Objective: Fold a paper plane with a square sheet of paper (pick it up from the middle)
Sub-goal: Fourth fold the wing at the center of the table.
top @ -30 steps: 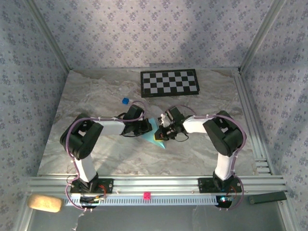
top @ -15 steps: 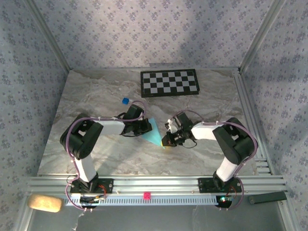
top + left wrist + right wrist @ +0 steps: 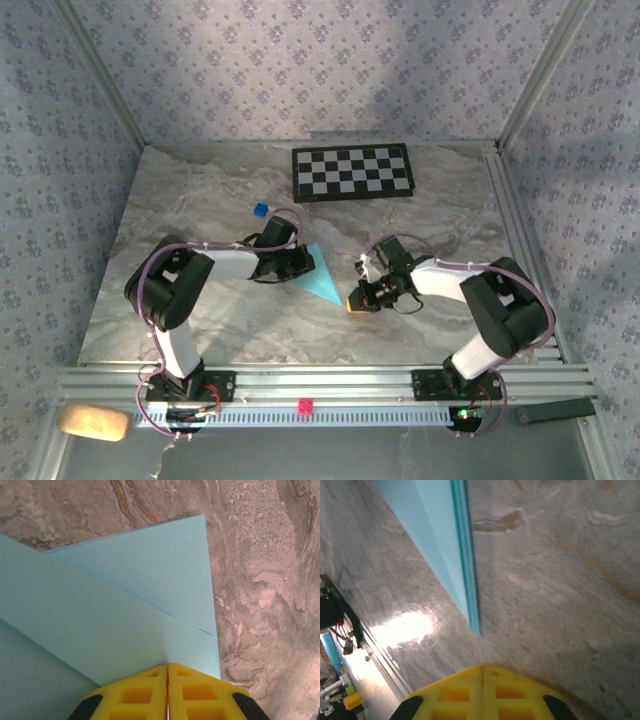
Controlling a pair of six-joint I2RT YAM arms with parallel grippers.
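Note:
The light-blue square sheet of paper lies folded into a pointed triangle on the marble table, its tip toward the near edge. My left gripper is shut, and its yellow fingertips rest on the paper's left edge. In the left wrist view the paper shows overlapping layers and a slanted fold edge just ahead of the left gripper. My right gripper is shut and holds nothing, low over the table right of the paper's tip. The right wrist view has the paper's layered edge ahead of the right gripper.
A black-and-white checkerboard lies at the back of the table. A small dark-blue cube sits behind the left arm. Patterned walls close in three sides, and an aluminium rail runs along the near edge.
My right gripper has slid off the paper, to the right and toward the near edge, uncovering the paper's tip. The left gripper has stayed on the paper.

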